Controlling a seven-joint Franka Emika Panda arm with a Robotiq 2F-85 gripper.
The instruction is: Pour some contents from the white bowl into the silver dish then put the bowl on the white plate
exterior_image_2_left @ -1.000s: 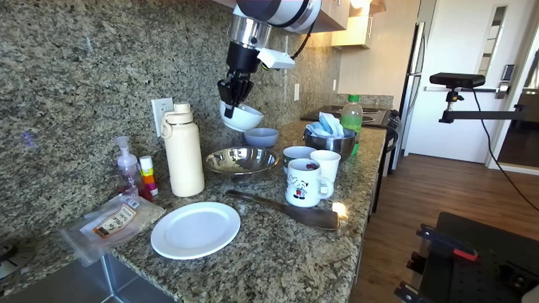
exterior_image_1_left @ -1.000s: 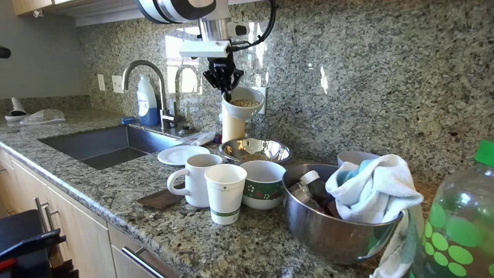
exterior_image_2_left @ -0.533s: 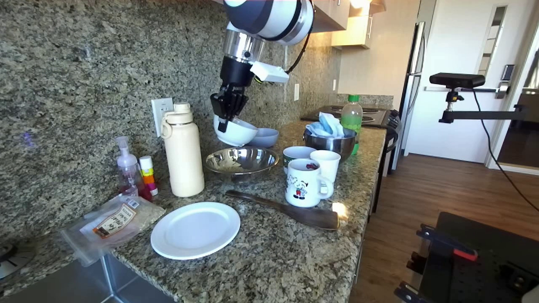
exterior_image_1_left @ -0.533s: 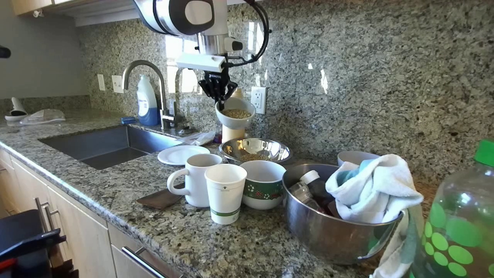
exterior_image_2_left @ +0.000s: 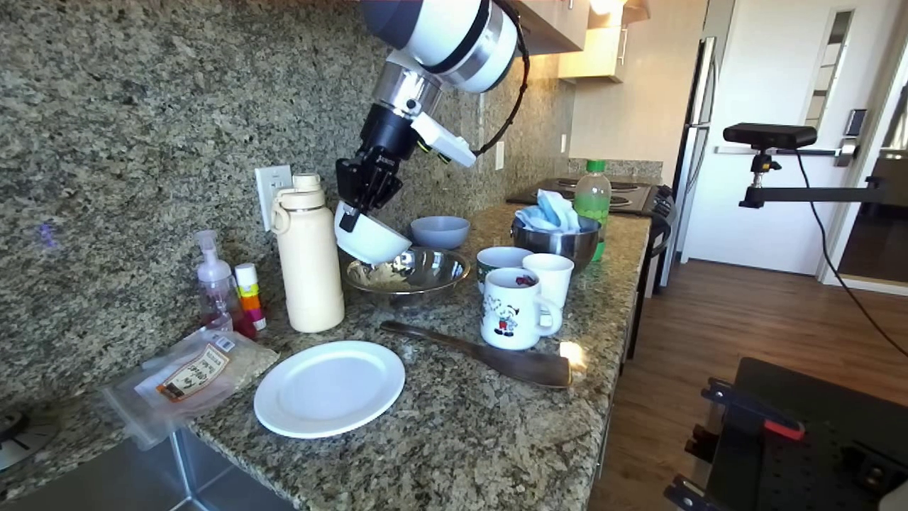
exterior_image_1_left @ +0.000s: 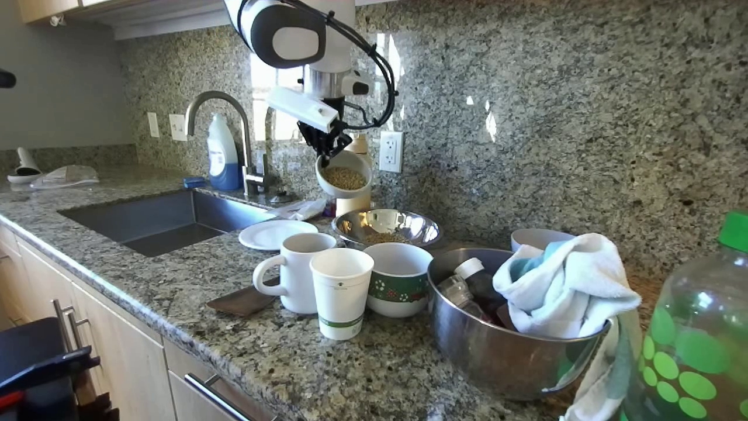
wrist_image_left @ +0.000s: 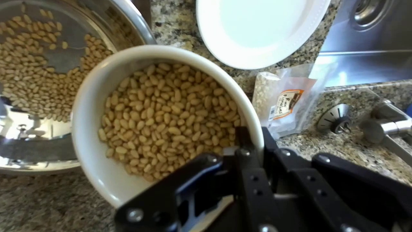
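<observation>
Fingers (wrist_image_left: 254, 177): black, pinched together on the rim of the white bowl (exterior_image_2_left: 374, 240), one inside the wall and one outside, only the wall's thickness between them.
Bowl's place: held in the air, above and to one side of the silver dish (exterior_image_2_left: 436, 266); in the wrist view it covers part of the dish's edge.
Bowl's direction: round, equally wide every way; its mouth leans toward the dish, gripped side high, free side low.
Bowl's look: plain, glossy white, with a smooth rounded rim.
Kernels (wrist_image_left: 173, 122): small, oval, pale tan, covering the bowl's bottom below a band of white wall.
Dish: shallow, mirror-bright, upright on the speckled table (exterior_image_2_left: 461, 440), with similar kernels spread across its bottom.
White plate (exterior_image_2_left: 330, 389): flat, round, on the table near the dish.
Bag (wrist_image_left: 286, 103): clear plastic, orange-edged label, just beside the plate.
</observation>
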